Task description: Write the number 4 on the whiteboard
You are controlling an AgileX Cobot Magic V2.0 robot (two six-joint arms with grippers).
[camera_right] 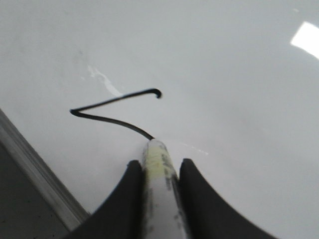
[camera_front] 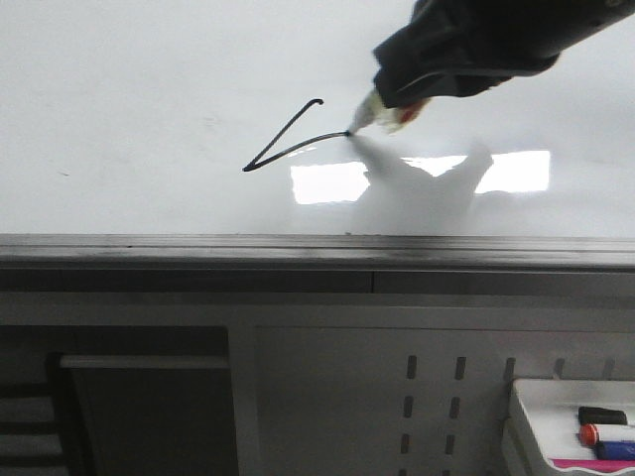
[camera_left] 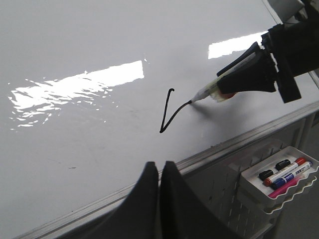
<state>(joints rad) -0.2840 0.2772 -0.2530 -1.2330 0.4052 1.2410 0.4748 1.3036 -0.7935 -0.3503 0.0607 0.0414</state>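
The whiteboard (camera_front: pixel 149 99) is glossy white with a grey metal bottom edge. On it is a partly drawn black mark (camera_front: pixel 288 144): a slanted stroke down to a corner and a horizontal stroke running right, with no vertical stem. The mark also shows in the left wrist view (camera_left: pixel 169 112) and the right wrist view (camera_right: pixel 114 107). My right gripper (camera_front: pixel 397 99) is shut on a white marker (camera_front: pixel 365 117), whose tip touches the end of the horizontal stroke. In the right wrist view the marker (camera_right: pixel 159 189) sits between the fingers. My left gripper (camera_left: pixel 160 167) is shut and empty, near the board's bottom edge.
A white tray (camera_front: pixel 536 397) with several markers hangs below the board at the right, also in the left wrist view (camera_left: pixel 294 184). A grey perforated panel (camera_front: pixel 437 397) lies under the board's frame. Bright light reflections (camera_front: pixel 327 183) lie on the board.
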